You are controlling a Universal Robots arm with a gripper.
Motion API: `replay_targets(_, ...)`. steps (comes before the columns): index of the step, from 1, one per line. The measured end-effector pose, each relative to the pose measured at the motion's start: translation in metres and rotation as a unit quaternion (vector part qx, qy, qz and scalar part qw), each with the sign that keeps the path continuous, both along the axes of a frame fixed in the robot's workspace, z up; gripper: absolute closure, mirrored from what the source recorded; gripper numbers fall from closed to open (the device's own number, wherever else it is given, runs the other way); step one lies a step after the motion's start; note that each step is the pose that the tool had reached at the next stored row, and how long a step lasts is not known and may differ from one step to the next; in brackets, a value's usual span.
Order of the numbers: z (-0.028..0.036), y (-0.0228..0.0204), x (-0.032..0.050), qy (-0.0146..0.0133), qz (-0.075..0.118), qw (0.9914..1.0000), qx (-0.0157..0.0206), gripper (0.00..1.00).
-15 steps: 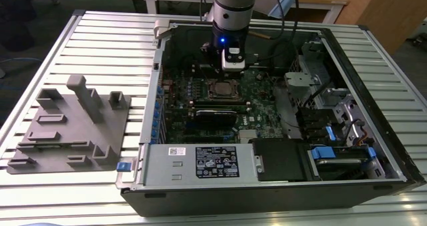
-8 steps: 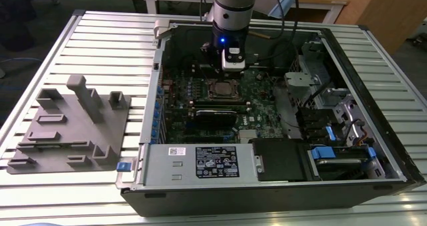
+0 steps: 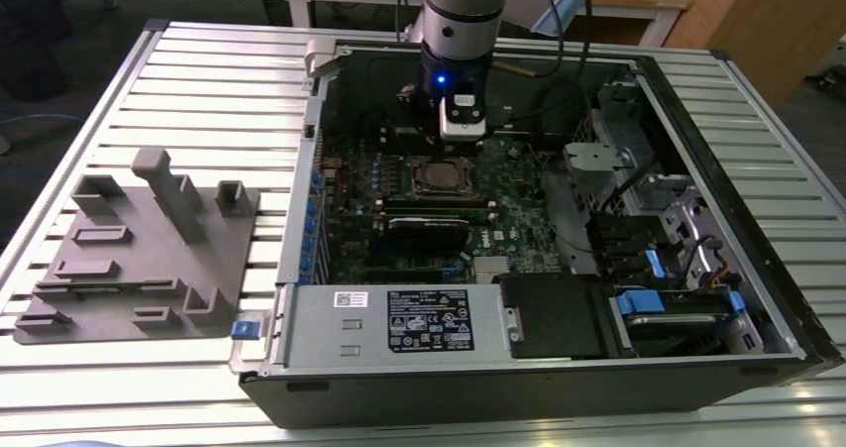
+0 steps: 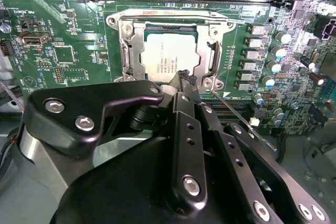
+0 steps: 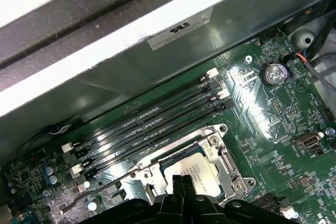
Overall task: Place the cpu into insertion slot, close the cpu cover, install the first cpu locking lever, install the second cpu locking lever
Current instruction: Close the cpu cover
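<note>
The arm reaches straight down into the open computer case [image 3: 529, 392], which lies on its side on a slatted table [image 3: 198, 80], and the gripper [image 4: 184, 80] hangs just above the green motherboard [image 4: 63, 35]. Its two black fingers [image 5: 173, 186] are drawn together with only a hairline between them, and nothing shows clasped in them. The tips sit over one edge of the cpu [image 4: 168, 56], very close to its metal top (whether they actually touch it I cannot tell). The cpu lies flat in the insertion slot [image 4: 157, 28], its silvery top square to the socket. The cpu cover [image 4: 173, 17] is down over it, with the chip showing through its window and the frame's sides running along the chip's edges. In the second wrist view a thin locking lever [image 4: 233, 106] stands out at an angle from one corner of the socket, pointing away from the frame. In the first wrist view a similar thin rod runs along the board beside the memory slots [image 5: 157, 114]. The lever standing out at an angle is not latched. In the exterior view a grey parts fixture [image 3: 146, 239] rests on the table at the exterior view's left, well apart from the case.
</note>
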State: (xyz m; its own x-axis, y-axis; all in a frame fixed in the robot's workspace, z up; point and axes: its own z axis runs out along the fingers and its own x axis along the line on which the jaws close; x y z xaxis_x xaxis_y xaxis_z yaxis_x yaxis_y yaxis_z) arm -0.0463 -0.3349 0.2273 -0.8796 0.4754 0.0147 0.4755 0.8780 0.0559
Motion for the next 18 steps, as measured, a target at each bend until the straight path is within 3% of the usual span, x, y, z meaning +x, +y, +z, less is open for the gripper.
replay_targets(8, 0.0000, 0.0000, 0.0000, 0.0000, 0.006, 0.99998, 0.0000, 0.89)
replay_targets(12, -0.0001, 0.0000, 0.0000, 0.0000, 0.025, 0.99968, 0.0000, 0.89)
replay_targets(15, -0.0002, 0.0000, 0.0000, 0.0000, 0.050, 0.99875, 0.0000, 0.89)
replay_targets(18, -0.0005, 0.0000, 0.0000, 0.0000, 0.077, 0.99701, 0.0000, 0.89)
